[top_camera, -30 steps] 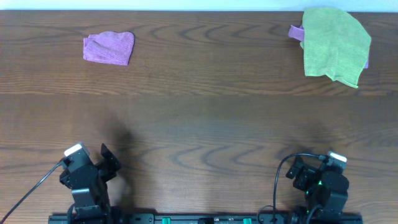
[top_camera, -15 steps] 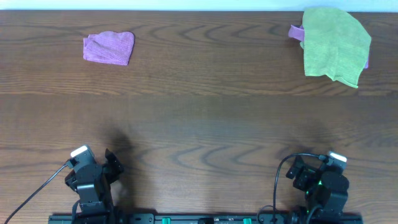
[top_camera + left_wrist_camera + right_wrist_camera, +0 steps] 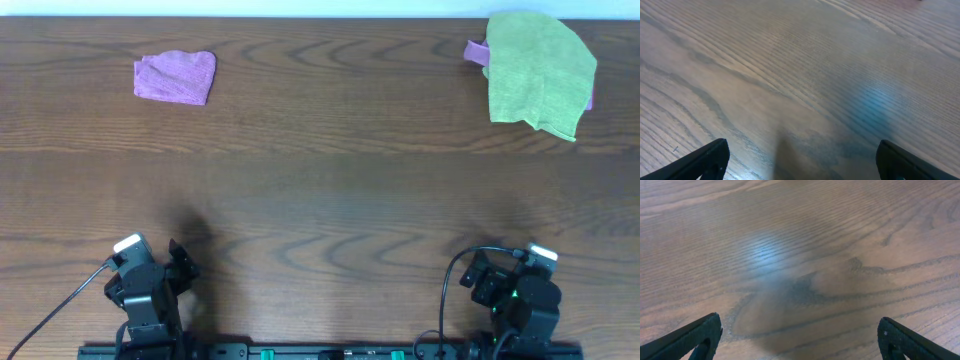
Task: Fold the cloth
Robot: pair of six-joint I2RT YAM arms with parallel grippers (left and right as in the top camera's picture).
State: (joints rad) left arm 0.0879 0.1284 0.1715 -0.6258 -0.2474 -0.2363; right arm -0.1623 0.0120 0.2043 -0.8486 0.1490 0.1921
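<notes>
The cloth (image 3: 176, 77), small, purple and loosely bunched, lies at the far left of the wooden table (image 3: 320, 200). My left gripper (image 3: 181, 264) sits near the front edge, far from it. In the left wrist view the left gripper (image 3: 802, 156) is open, with only bare wood between the black fingertips (image 3: 710, 159). My right gripper (image 3: 478, 272) rests near the front right. The right wrist view shows the right gripper (image 3: 800, 332) open as well, over bare wood. Neither wrist view shows the cloth.
A larger lime-green cloth (image 3: 540, 72) lies at the far right, with a bit of purple fabric (image 3: 476, 51) sticking out from under its left edge. A black cable (image 3: 455, 290) loops beside the right arm.
The left arm has lowered a little, then stopped. The right arm and both cloths are unchanged.
</notes>
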